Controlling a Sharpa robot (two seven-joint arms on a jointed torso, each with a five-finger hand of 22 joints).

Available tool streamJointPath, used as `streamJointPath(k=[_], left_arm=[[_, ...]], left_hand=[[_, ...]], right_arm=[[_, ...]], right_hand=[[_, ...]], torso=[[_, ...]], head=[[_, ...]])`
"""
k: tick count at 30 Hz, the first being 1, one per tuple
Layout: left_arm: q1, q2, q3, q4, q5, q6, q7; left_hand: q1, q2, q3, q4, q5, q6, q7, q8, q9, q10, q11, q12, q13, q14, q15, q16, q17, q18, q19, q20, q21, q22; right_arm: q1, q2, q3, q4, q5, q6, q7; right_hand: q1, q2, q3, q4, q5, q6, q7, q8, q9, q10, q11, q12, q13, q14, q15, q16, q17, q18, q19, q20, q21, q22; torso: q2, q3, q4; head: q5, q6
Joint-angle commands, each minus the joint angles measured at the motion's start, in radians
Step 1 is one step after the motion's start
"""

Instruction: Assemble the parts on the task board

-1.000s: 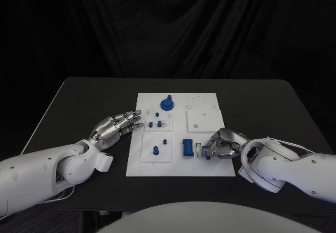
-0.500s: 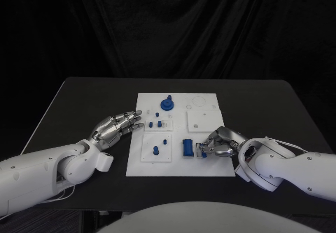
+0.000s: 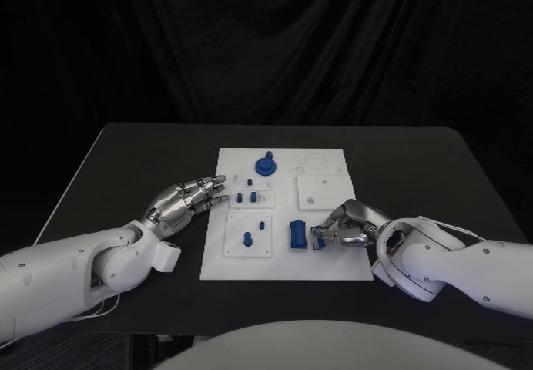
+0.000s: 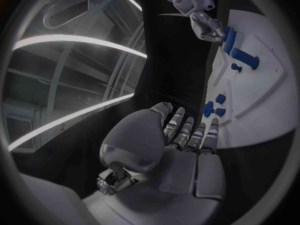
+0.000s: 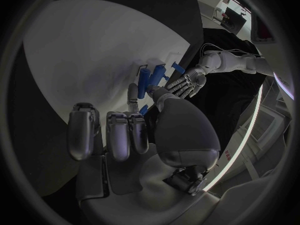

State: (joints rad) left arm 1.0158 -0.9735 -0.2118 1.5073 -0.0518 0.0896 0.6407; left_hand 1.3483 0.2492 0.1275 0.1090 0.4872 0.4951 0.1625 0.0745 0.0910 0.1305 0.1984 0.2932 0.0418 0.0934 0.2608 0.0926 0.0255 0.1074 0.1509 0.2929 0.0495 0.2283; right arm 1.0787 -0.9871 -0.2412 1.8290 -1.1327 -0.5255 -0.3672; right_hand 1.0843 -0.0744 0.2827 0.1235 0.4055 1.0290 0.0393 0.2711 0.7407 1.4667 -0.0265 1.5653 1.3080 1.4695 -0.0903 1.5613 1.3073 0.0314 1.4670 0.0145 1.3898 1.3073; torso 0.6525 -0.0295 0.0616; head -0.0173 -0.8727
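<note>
step: seating small blue part beside blue cylinder on white task board | right hand fingers pinching it | left hand fingers spread, idle over black bench | next: likely align, press down

The right robot hand is seen over the white task board, fingers curled, a small blue part pinched at the fingertips. Blue parts are seen just beyond, near the left robot hand.

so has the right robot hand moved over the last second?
Yes. The right robot hand has crept left across the task board toward the blue cylinder part, closing the gap between them.
</note>
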Motion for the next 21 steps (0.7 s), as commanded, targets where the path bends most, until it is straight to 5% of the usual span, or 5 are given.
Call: streamJointPath(k=[1,8,21], left_arm=[[-0.002,0.002,0.001,0.001,0.001,0.016,0.009],[-0.002,0.002,0.001,0.000,0.001,0.016,0.009],[-0.003,0.003,0.001,-0.002,0.001,0.018,0.009]], left_hand=[[-0.006,-0.002,0.007,-0.002,0.005,0.000,0.016,0.004,0.000,0.000,0.008,0.003,0.001,0.002,0.000,0.006,0.001,-0.019,0.008,0.001,0.003,-0.001],[-0.006,-0.002,0.007,-0.002,0.005,0.000,0.016,0.004,0.000,0.000,0.008,0.003,0.001,0.002,0.000,0.006,0.001,-0.019,0.008,0.001,0.003,-0.001],[-0.007,-0.002,0.010,-0.002,0.006,0.000,0.016,0.004,0.000,-0.001,0.007,0.002,0.001,0.001,0.000,0.005,0.001,-0.019,0.008,0.001,0.003,-0.002]], right_arm=[[-0.002,0.002,0.000,-0.004,-0.036,-0.001,-0.042],[-0.002,0.006,0.000,-0.007,-0.057,0.013,-0.061],[-0.002,0.000,0.000,-0.004,-0.059,0.001,-0.045]], right_hand=[[-0.020,-0.001,-0.009,0.011,-0.014,-0.006,0.003,-0.003,-0.002,0.104,-0.001,0.005,0.263,0.095,-0.001,0.001,0.229,0.010,0.067,0.000,-0.006,0.208],[-0.072,-0.002,-0.069,0.055,-0.118,-0.008,0.009,-0.004,-0.005,0.104,0.004,0.005,0.263,0.093,0.003,-0.001,0.220,0.011,0.065,0.004,-0.014,0.206],[-0.081,0.012,-0.098,0.074,-0.137,-0.004,0.006,0.002,-0.003,0.104,0.002,0.005,0.263,0.092,0.002,-0.002,0.217,0.012,0.064,0.004,-0.018,0.204]], torso=[[0.000,0.0003,-0.0007],[0.000,0.0002,0.0004],[0.000,0.0002,-0.0011]], head=[[0.000,0.000],[-0.001,0.000],[0.001,0.000]])
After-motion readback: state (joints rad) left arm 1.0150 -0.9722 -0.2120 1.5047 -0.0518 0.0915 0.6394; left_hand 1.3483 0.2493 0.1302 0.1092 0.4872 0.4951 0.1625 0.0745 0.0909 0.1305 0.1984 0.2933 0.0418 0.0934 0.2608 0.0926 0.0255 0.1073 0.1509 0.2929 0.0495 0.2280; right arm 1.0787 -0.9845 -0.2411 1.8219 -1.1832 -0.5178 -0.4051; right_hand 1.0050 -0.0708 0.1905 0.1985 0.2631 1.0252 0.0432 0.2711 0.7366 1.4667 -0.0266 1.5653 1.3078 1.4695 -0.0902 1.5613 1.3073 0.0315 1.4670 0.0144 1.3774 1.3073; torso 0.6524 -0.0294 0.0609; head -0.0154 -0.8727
